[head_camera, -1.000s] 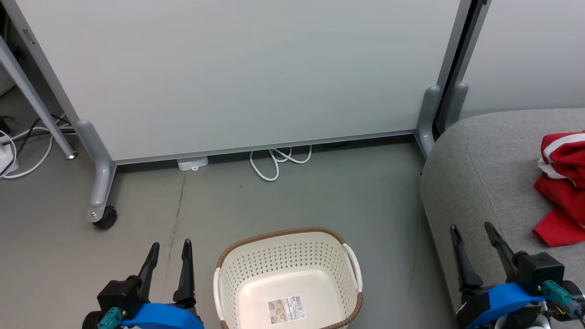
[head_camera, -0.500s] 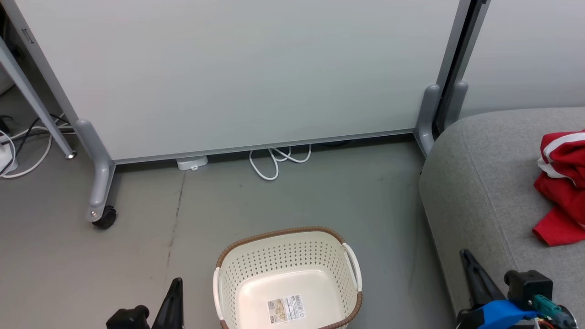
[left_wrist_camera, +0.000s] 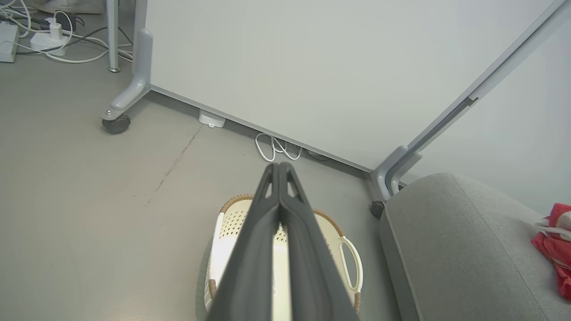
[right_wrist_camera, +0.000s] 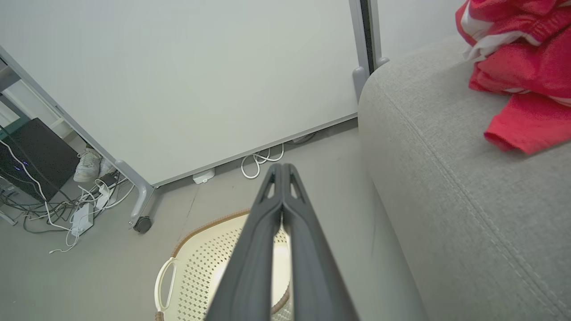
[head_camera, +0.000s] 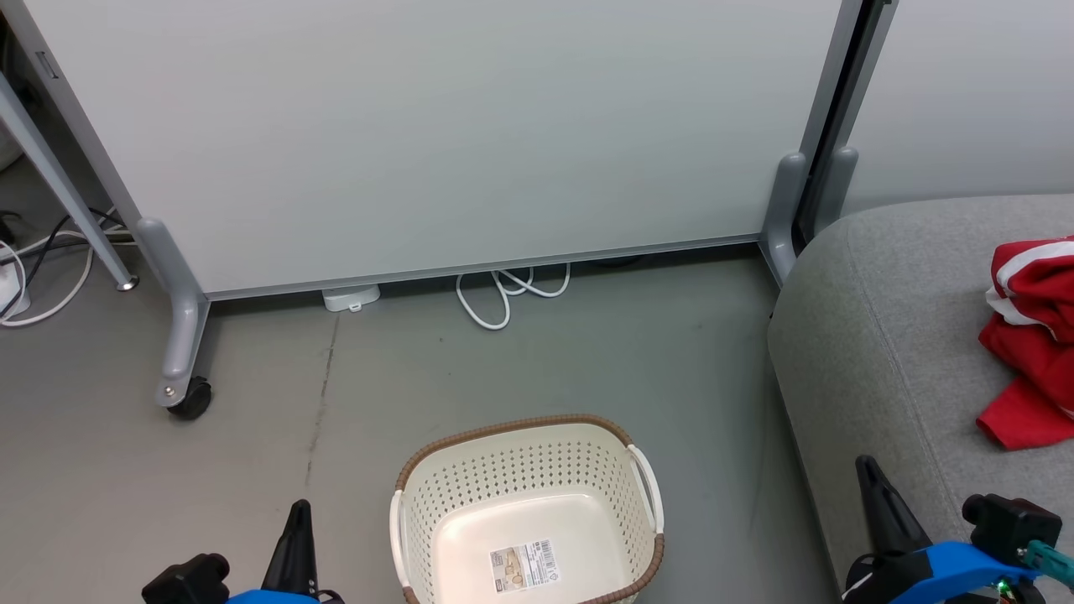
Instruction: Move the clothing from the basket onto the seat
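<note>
Red clothing [head_camera: 1028, 344] is lying heaped on the grey seat [head_camera: 873, 335], well apart from the left gripper [left_wrist_camera: 279, 167] and right gripper [right_wrist_camera: 282, 167], both clenched empty, flanking the basket [head_camera: 512, 428].

A scuffed grey floor [head_camera: 537, 361] runs to a white partition [head_camera: 436, 134] on grey legs, one ending in a black caster [head_camera: 191, 401]. A white cable [head_camera: 503, 298] loops under its lower edge, beside a small white box [head_camera: 351, 297]. More cables [head_camera: 42, 277] tangle at the floor's left edge. The light is even.

A barcode sticker [head_camera: 524, 567] on the basket [head_camera: 520, 466] floor; its print illegible.
</note>
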Tool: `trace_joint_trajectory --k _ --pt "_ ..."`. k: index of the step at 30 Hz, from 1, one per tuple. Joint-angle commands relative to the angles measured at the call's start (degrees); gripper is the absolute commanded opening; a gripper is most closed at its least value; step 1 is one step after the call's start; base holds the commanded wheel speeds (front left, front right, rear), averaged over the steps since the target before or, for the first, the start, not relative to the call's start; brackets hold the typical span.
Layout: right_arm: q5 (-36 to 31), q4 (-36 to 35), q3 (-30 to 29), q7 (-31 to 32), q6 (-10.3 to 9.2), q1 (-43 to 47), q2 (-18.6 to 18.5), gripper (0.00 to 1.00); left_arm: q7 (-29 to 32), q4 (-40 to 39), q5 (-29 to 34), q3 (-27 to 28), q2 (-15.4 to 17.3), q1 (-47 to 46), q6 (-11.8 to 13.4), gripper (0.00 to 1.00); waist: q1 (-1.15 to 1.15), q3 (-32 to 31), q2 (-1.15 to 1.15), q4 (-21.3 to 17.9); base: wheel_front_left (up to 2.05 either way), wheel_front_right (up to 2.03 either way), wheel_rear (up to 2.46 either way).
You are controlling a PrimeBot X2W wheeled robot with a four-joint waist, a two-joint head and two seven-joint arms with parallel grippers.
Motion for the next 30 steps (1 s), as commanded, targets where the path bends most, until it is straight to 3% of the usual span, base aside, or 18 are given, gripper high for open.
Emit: trace_joint_trajectory --k 1,30 --pt "2.7 -1.2 -0.3 0.3 0.00 -1.7 -0.1 0.00 0.5 -1.4 -2.2 0.6 0.1 -2.1 0.0 0.00 0.00 0.0 0.00 0.0 0.00 0.00 0.00" --pt "28.4 -1.9 -1.0 4.4 0.00 -3.4 0.0 0.00 6.8 -5.3 -24.4 3.8 0.0 -4.2 -0.1 0.00 0.00 0.4 0.00 -0.4 0.00 0.00 0.00"
